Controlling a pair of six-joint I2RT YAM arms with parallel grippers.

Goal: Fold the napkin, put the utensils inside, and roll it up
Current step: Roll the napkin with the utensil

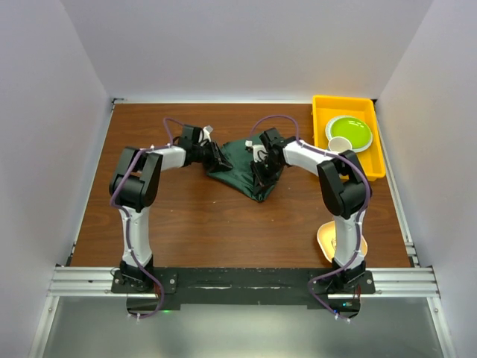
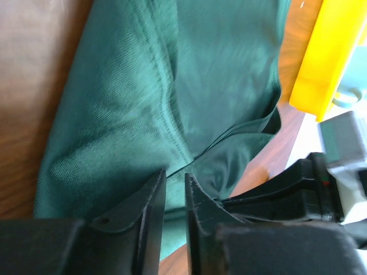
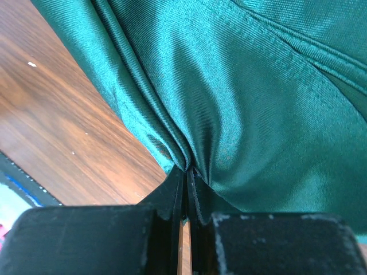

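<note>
I see the napkin (image 1: 237, 173) bunched mid-tabletop (image 1: 209, 224) between both arms; my right fingers (image 3: 174, 192) pinch a fold tight, my left fingers (image 2: 150, 200) stand slightly parted, gripping nothing, cloth just ahead

The napkin (image 1: 237, 165) is laid on the table (image 1: 209, 224) between the left gripper (image 1: 219, 159) and the right gripper (image 1: 262, 176). The tray (image 1: 320, 119) is set to the right of the right gripper, farther back, with a plate (image 1: 350, 131) in it.
</note>
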